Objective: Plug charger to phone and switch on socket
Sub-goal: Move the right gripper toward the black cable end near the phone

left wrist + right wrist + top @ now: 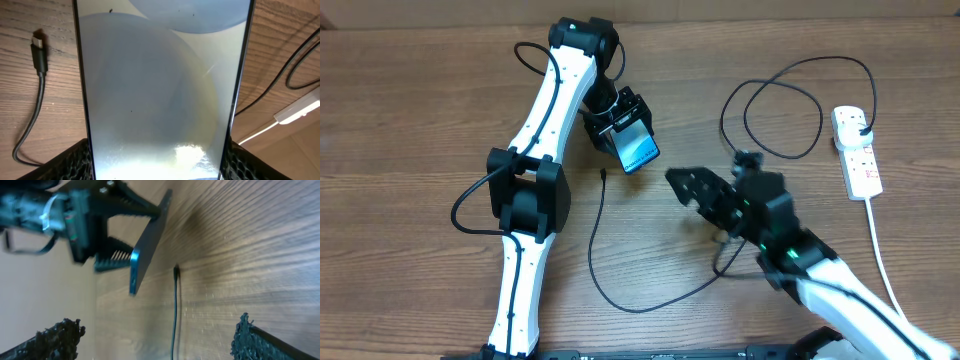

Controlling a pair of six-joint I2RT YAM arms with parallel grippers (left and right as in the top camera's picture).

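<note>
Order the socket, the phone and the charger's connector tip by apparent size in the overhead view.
1. socket, longest.
2. phone, tilted, so foreshortened; its ranking against the socket is unsure.
3. connector tip, clearly smallest.

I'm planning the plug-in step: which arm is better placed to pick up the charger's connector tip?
Right. The right gripper is open and empty, facing the charger's connector tip on the table; the left gripper is shut on the raised phone.

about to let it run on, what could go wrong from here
The phone is pinched by its edges in the left gripper, raised at a tilt; pushing a plug in could make it slip. The charger's connector tip lies flat on the table; the open right gripper may grab it crooked.
</note>
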